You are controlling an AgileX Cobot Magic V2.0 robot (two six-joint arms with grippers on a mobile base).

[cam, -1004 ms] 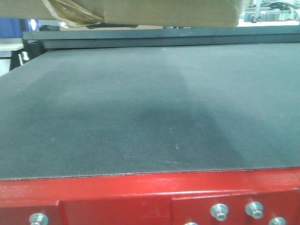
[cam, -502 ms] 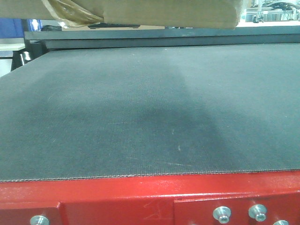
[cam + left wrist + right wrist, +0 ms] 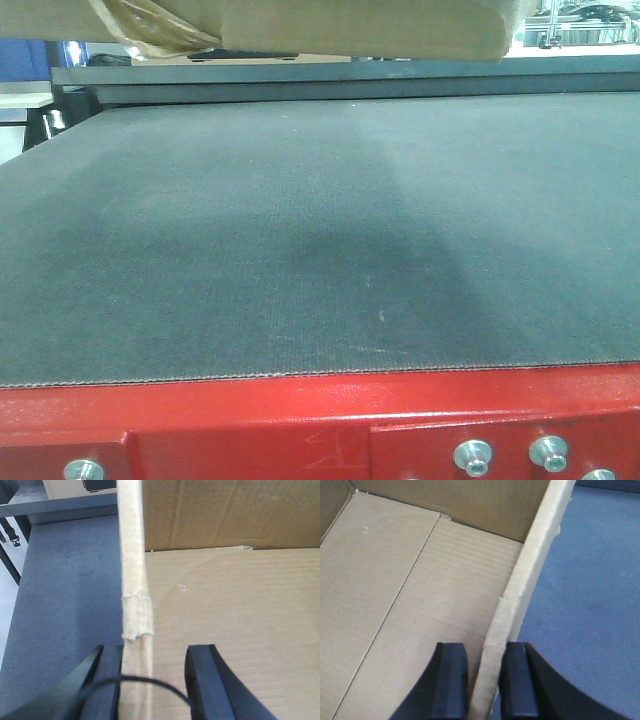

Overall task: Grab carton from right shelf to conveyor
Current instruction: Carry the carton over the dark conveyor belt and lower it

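Note:
The brown carton point(image 3: 350, 25) hangs across the top of the front view, above the dark grey conveyor belt point(image 3: 300, 230), and casts a shadow on it. In the left wrist view my left gripper point(image 3: 155, 655) is open and straddles the carton's left wall point(image 3: 135, 580). Its outer finger point(image 3: 110, 680) lies against the wall and its inner finger point(image 3: 200, 680) stands apart over the carton floor point(image 3: 230, 630). My right gripper point(image 3: 483, 652) is shut on the carton's right wall point(image 3: 530, 565). The shelf is out of view.
The conveyor's glossy red frame point(image 3: 250, 420) with silver bolts point(image 3: 472, 457) runs along the near edge. A dark rail point(image 3: 350, 75) closes the belt's far end. Belt surface shows beside the carton in both wrist views point(image 3: 65, 590) point(image 3: 590, 595).
The belt and red frame have slid slightly down and right in the front view, mostly before half a second ago. The carton keeps its place at the top.

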